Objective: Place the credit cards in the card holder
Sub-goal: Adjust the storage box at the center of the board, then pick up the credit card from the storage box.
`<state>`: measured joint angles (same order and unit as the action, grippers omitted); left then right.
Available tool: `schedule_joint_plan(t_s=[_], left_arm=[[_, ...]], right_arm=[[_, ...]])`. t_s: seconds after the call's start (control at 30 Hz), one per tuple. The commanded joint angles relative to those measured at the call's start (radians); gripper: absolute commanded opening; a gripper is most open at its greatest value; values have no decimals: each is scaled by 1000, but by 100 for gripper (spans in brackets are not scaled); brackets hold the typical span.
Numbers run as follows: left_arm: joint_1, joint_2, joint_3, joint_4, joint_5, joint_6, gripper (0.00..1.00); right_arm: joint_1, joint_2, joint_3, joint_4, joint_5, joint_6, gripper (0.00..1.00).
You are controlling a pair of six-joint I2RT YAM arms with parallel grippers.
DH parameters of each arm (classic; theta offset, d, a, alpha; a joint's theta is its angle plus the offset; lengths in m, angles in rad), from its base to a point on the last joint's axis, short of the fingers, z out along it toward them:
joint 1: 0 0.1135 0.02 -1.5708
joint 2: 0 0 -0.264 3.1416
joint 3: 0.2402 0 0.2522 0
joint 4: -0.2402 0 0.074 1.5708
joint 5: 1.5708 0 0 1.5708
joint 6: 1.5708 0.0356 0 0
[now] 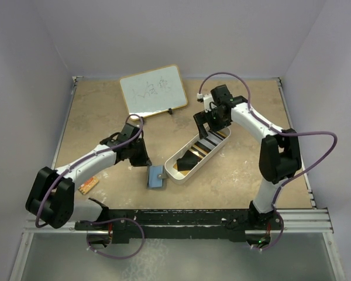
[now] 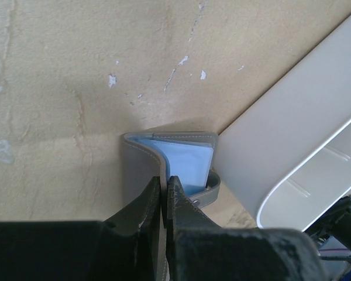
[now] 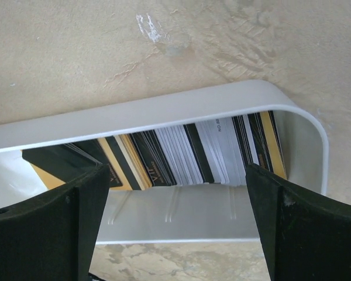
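- Left gripper (image 2: 165,181) is basically closed, with the jaws pinched onto the grey cover flap of the card holder (image 2: 181,158). That props it open so the light blue inside shows.
- The card holder sits on the table (image 1: 234,175) right up against the outer wall of the white tray (image 2: 304,134), at the tray's near end.
- The credit cards (image 3: 181,158) are spread along much of that tray, fanned in an overlapping stack of black, white-grey and yellow-orange.
- Right gripper (image 3: 175,175) hangs over that stack with its jaws spread wide and nothing between them. From the wrist view I can't tell whether the fingertips touch a card.
- I reckon the step in hand is picking one card out of the fan. You want to line the jaws up across a single card's edges, not the whole pile, since they're thin and overlapped and two could easily come up together.
- Go for one lying on top and come down gently, because the tray wall is close to the stack on the far side.
- Don't let the left pinch go, or the flap may fold shut.
- Further out there's a whiteboard (image 1: 153,89) at the back and a little orange-brown board (image 1: 89,185) by the left arm. Ignore both.
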<state>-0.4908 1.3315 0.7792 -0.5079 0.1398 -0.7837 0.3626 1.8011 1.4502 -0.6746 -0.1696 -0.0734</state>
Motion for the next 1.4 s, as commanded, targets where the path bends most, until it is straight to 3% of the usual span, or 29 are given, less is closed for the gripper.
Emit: schedule_joint_plan(t_s=[0.0, 0.43, 0.93, 1.37], left_arm=[[3, 28, -36, 70, 85, 13, 0], [3, 64, -73, 165, 113, -25, 0], [3, 104, -90, 237, 132, -53, 0], [1, 101, -115, 256, 123, -72, 0]], right_arm=[[-1, 17, -13, 78, -43, -43, 100], [-1, 100, -79, 136, -157, -50, 98], [0, 28, -131, 148, -423, 55, 86], [2, -11, -164, 126, -477, 58, 73]])
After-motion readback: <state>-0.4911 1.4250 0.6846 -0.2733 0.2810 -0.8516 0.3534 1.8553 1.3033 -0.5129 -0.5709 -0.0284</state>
